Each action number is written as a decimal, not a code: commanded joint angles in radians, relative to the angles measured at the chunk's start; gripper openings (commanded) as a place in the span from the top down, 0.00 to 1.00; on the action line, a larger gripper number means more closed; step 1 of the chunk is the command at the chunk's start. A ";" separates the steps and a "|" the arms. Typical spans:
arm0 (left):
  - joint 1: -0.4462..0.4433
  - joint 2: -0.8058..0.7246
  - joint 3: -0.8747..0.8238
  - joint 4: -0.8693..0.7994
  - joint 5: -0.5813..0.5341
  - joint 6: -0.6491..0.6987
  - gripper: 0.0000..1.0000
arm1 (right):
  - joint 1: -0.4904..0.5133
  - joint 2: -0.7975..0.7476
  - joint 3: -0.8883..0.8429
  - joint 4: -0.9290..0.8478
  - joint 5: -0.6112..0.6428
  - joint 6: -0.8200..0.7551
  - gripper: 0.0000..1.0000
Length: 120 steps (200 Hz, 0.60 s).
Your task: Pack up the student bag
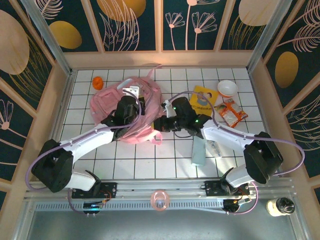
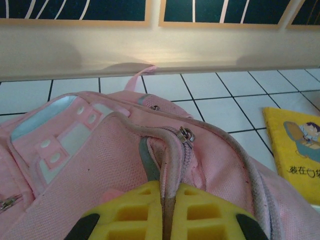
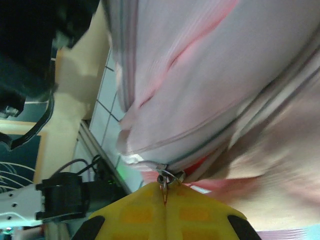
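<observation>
Up close, the left end effector (image 2: 168, 205) has its yellow fingers (image 2: 132, 212) pressed together on the grey-edged rim of the large pale pink fabric student bag (image 2: 100, 165). A strip of that trim runs up between them toward a small metal zip slider (image 2: 186, 134). The right end effector (image 3: 165, 200) is likewise clamped tight, its yellow tips pinching a metal zip pull (image 3: 163, 179) at a seam of the bag, with blurred pink fabric beyond.

From above, the left end effector sits over the middle of the bag and the right one at its right edge. The bag lies on the white tiled worktop (image 1: 150, 160), left of centre and toward the far wall. Just right of the bag lies a flat yellow picture book (image 1: 203, 97), with a small white bowl (image 1: 227, 88) and an orange-red snack packet (image 1: 232, 114) further right. A small orange object (image 1: 98, 81) sits off the bag's far left corner. A pale teal tube (image 1: 198, 150) lies nearer, beside the right arm.
</observation>
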 commanded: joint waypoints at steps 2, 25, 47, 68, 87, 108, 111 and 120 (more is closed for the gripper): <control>0.005 0.020 0.069 0.145 -0.045 -0.083 1.00 | 0.077 0.017 0.004 0.100 0.014 0.163 1.00; 0.005 0.028 0.086 0.164 0.018 -0.067 1.00 | 0.116 0.055 -0.011 0.209 0.030 0.236 1.00; 0.005 0.000 0.066 0.158 0.038 0.009 1.00 | 0.090 0.016 -0.062 0.296 0.032 0.251 0.91; 0.009 -0.055 0.019 0.173 0.144 0.122 1.00 | 0.029 -0.070 -0.147 0.352 0.050 0.299 0.54; 0.028 -0.098 -0.001 0.156 0.275 0.189 1.00 | -0.022 -0.113 -0.183 0.311 0.062 0.316 0.37; 0.059 -0.128 -0.006 0.123 0.423 0.222 1.00 | -0.060 -0.137 -0.199 0.258 0.100 0.325 0.31; 0.064 -0.132 -0.006 0.121 0.443 0.224 1.00 | -0.063 -0.138 -0.202 0.255 0.104 0.329 0.31; 0.077 -0.140 -0.008 0.114 0.490 0.224 1.00 | -0.073 -0.138 -0.208 0.263 0.112 0.339 0.30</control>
